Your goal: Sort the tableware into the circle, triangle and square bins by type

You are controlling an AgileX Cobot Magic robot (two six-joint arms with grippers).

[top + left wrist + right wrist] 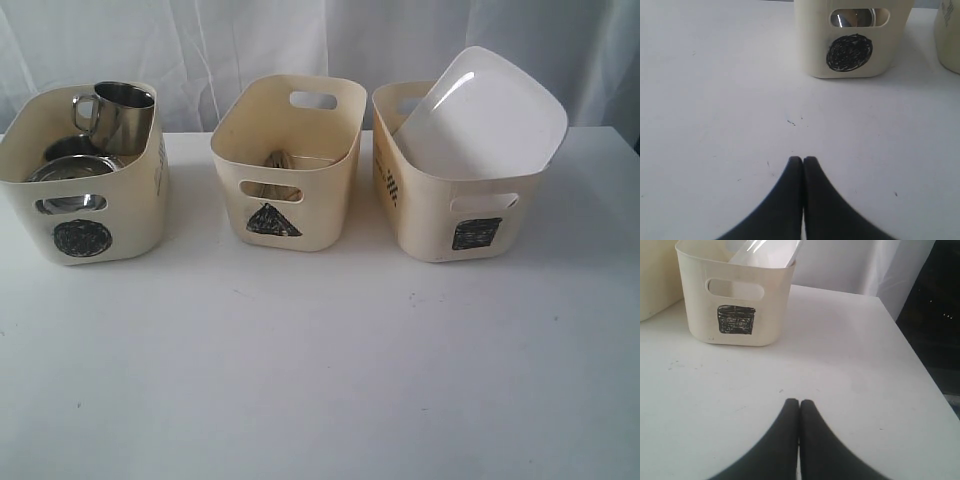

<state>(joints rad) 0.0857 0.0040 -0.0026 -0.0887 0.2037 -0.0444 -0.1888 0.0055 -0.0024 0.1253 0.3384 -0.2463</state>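
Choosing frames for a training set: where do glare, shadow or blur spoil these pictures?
Exterior view: glare streak on the white plate, reflections on the steel mug. Left wrist view: the shut left pincer looks soft-edged. Right wrist view: right pincer likewise; very dark beyond the table.

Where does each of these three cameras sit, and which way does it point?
Exterior view: in front of the table, facing the circle bin, triangle bin and square bin; no robot part shows.
Left wrist view: on the left arm, facing the circle bin; shut left claw shows.
Right wrist view: on the right arm, facing the square bin and plate; shut right claw shows.
Shared: exterior and left wrist views both show the circle bin.
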